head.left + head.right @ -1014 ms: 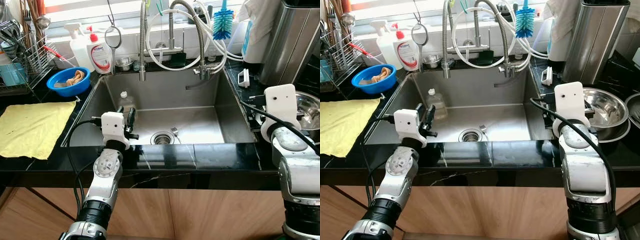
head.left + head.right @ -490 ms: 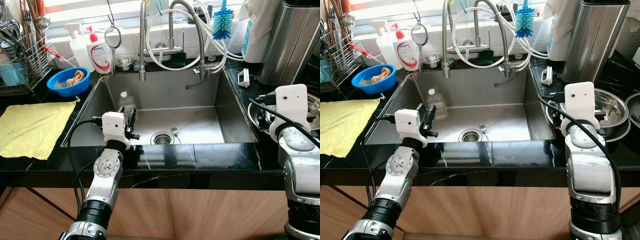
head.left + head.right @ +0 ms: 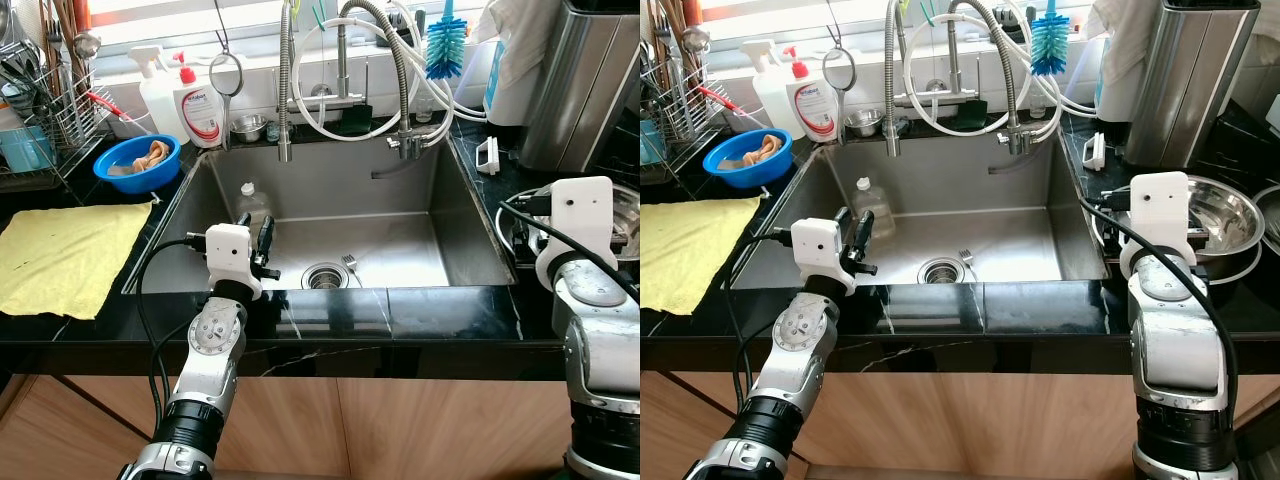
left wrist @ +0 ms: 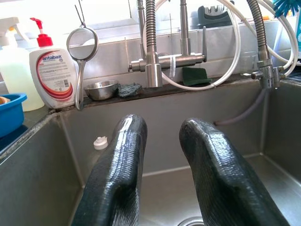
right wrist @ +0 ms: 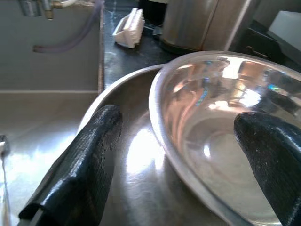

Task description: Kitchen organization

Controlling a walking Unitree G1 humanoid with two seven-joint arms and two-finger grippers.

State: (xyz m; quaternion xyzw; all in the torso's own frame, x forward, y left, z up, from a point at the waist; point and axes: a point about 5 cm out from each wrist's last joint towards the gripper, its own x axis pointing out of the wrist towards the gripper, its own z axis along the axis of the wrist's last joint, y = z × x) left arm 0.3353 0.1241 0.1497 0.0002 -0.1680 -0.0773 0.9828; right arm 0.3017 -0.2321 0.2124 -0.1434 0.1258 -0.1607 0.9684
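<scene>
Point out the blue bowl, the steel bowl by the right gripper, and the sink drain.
blue bowl (image 3: 137,163), left eye view, on its front wall.
steel bowl (image 5: 211,127), right wrist view, on its inner surface.
sink drain (image 3: 940,271), right eye view, on the strainer's middle.

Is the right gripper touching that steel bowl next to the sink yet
Cannot tell. In the right wrist view the right gripper is open, its fingers straddling the rim of the steel bowl, but neither contact nor a gap shows plainly.

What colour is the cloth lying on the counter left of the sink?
The cloth is plain yellow, clearest in the left eye view.
</scene>
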